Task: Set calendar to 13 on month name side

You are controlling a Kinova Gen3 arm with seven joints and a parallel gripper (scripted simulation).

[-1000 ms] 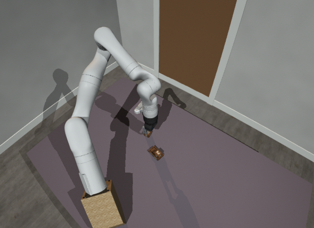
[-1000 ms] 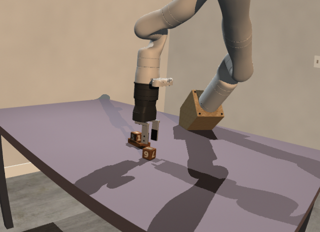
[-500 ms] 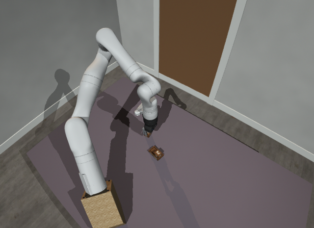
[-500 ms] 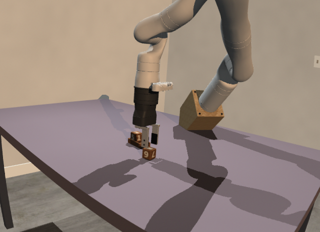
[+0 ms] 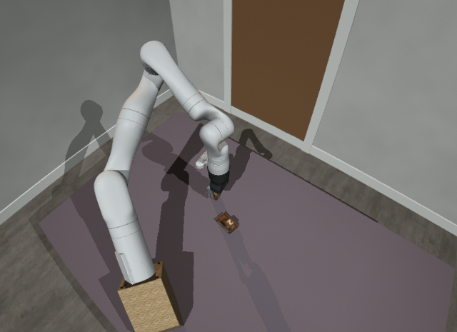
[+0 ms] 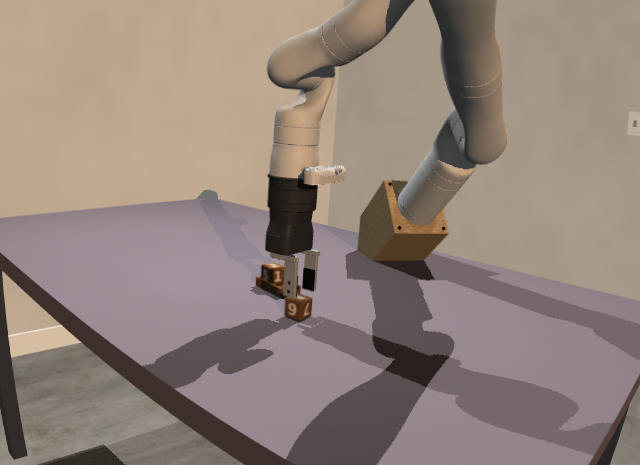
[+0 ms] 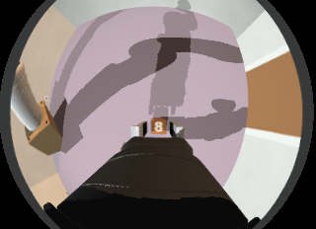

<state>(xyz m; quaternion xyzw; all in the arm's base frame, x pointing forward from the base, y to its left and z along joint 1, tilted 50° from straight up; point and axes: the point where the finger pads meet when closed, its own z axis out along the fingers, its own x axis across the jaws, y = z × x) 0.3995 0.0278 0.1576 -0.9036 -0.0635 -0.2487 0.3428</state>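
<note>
The loose brown cube (image 5: 216, 196) (image 6: 298, 309) (image 7: 158, 126) stands flat on the table outside the tray. It shows 8 on top in the wrist view, and an upright 9- or 6-like digit and a 7-like one on its sides in the exterior view. My gripper (image 6: 299, 291) is open, pointing down with its fingertips around the height of the cube's top. The tray (image 5: 220, 215) (image 6: 268, 285) lies flat nearby. The other cube (image 5: 229, 222) (image 6: 272, 273) stands in it, a 2-like digit on top, 5 and 1 on visible sides. The month's name is not readable.
The arm's wooden base block (image 5: 151, 304) (image 6: 376, 235) (image 7: 46, 135) stands on the table (image 5: 313, 247) (image 6: 129, 274), well away from the tray. The tray and its cube are close to the gripper, beyond the loose cube in the exterior view.
</note>
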